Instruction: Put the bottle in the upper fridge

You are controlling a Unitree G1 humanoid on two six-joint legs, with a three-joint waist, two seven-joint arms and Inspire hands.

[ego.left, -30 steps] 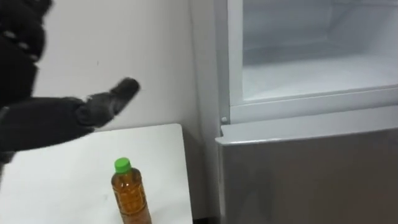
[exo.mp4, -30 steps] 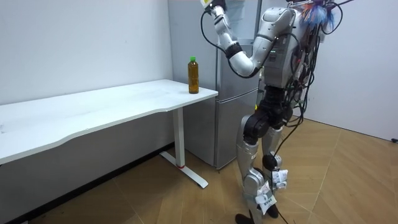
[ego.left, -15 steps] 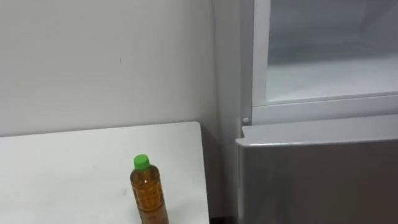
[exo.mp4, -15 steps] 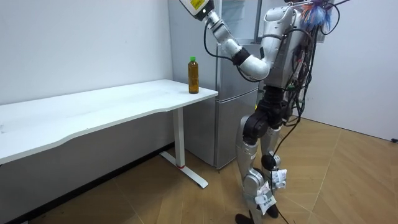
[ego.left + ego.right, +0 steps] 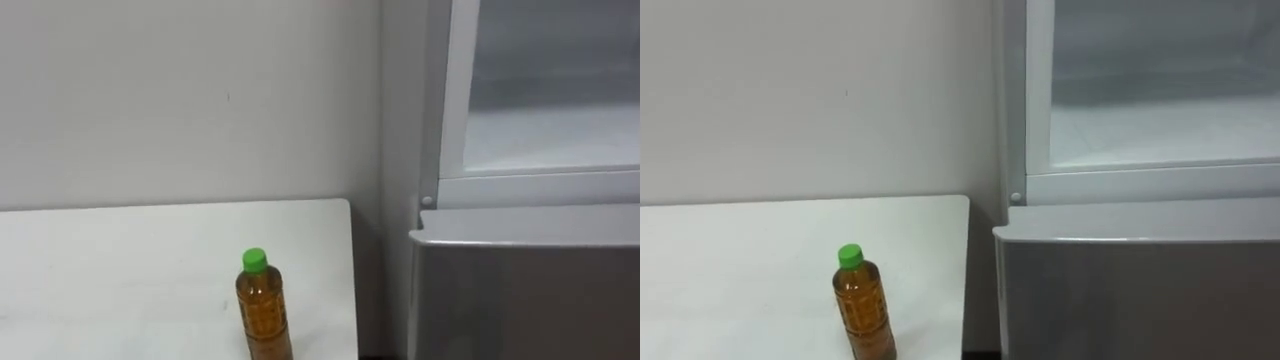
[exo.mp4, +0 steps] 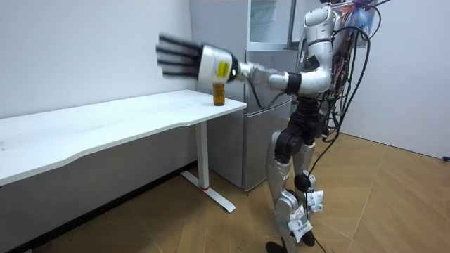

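Change since the earlier frame: the left arm has been brought down from beside the fridge top and swung out toward the room view's left. The left hand (image 6: 205,65) is now held level, out by the table end.
Camera: both eye views are shifted as a whole toward the table. This is taken as the camera's own movement, not as movement of the things.
Left hand, state: the fingers (image 6: 172,56) are held straight and spread apart, and nothing is held.
Left hand, position: in the room view it is seen in front of the bottle's top. In the eye views the bottle is seen standing alone, so the hand is judged to be apart from it.
Bottle (image 5: 264,312): amber liquid, green cap. It is stood upright on the table, near the end beside the fridge, and is unmoved.
Table (image 5: 120,260): white, set against the wall, just beside the fridge.
Upper compartment (image 5: 545,140): already opened, with the pale interior exposed.
Lower door (image 5: 530,290): grey, kept shut.
Stage, as judged: the opening is done and a reach for the bottle is begun. No grasp is made yet.
Next move, as judged: the hand must be lowered to the bottle's body and closed round it.
Risk, as judged: the tall, narrow bottle could be toppled by the spread fingers.
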